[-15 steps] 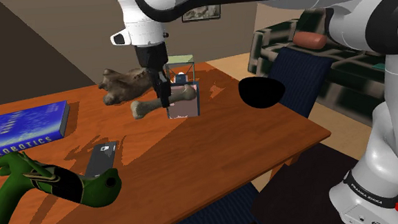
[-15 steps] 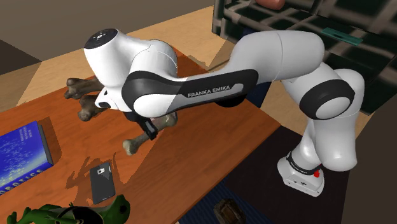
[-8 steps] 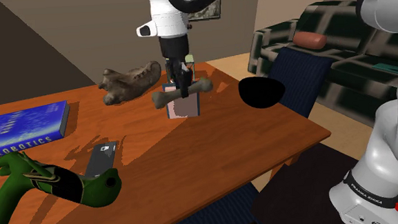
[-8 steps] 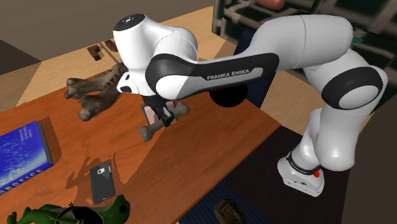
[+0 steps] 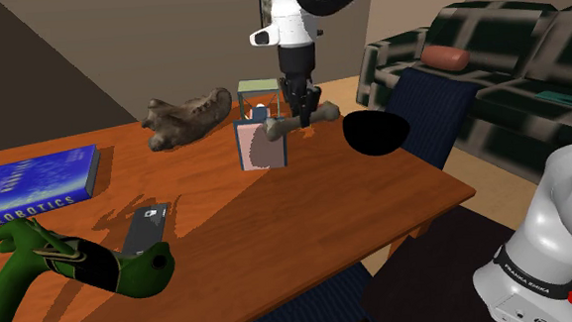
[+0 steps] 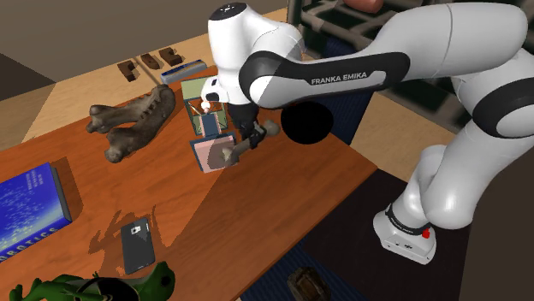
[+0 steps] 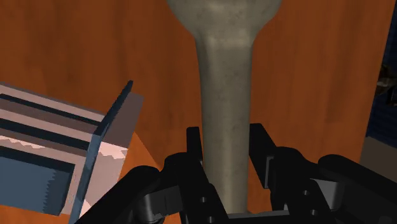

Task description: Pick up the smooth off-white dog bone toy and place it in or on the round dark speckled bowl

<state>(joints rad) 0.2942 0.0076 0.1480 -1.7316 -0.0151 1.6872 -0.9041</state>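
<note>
Your tool [image 5: 303, 113] clamps the pale dog bone toy [image 5: 297, 120] by the middle of its shaft, one black finger on each side, and holds it above the wooden counter [image 5: 276, 215]. In the wrist view the bone [image 7: 226, 95] runs straight out from between the fingers [image 7: 194, 137], with its knobbed end over bare wood [image 7: 159, 51]. In the shoulder view the bone hangs tilted between a pink-faced box [image 5: 262, 146] and the round dark bowl [image 5: 376, 133]; its lower end overlaps the box's top corner. The bowl, drawn plain black, sits at the counter's edge towards that view's right, apart from the bone. The second exterior view shows the same grip [image 6: 251, 137], with the bone [image 6: 248, 144] slanting between the box [image 6: 212, 154] and the bowl [image 6: 305, 125]. Behind the box stands a green-rimmed open box [image 5: 258, 87]. Farther along the counter lie a brown jawbone-shaped object [image 5: 188, 118], a blue book [image 5: 37, 181], a dark phone [image 5: 146, 229] and a green toy figure [image 5: 70, 264]. A dark patterned sofa [image 5: 468, 48] stands beyond the counter.
</note>
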